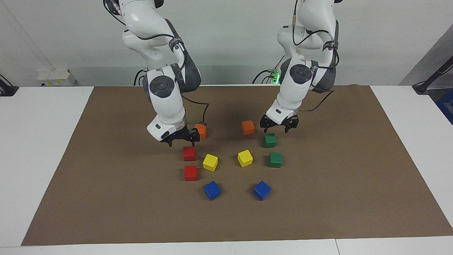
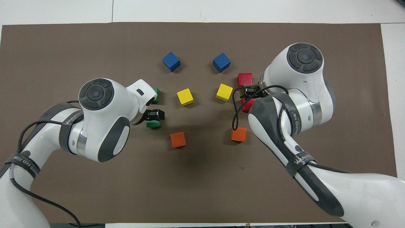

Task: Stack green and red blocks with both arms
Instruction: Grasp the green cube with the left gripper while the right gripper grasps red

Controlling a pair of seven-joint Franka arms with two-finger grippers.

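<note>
Two red blocks lie toward the right arm's end: the nearer one (image 1: 189,153) (image 2: 247,105) and the farther one (image 1: 190,173) (image 2: 245,79). Two green blocks lie toward the left arm's end: the nearer one (image 1: 270,140) (image 2: 154,124) and the farther one (image 1: 275,159) (image 2: 156,95). My right gripper (image 1: 182,142) (image 2: 250,92) is open and hangs just above the nearer red block, not touching it. My left gripper (image 1: 275,129) (image 2: 155,114) is open and hangs just above the nearer green block, apart from it.
Two orange cubes (image 1: 201,131) (image 1: 248,127) lie nearest the robots, one beside each gripper. Two yellow cubes (image 1: 210,162) (image 1: 245,158) lie between the red and green blocks. Two blue cubes (image 1: 212,190) (image 1: 261,190) lie farthest. All sit on a brown mat (image 1: 106,184).
</note>
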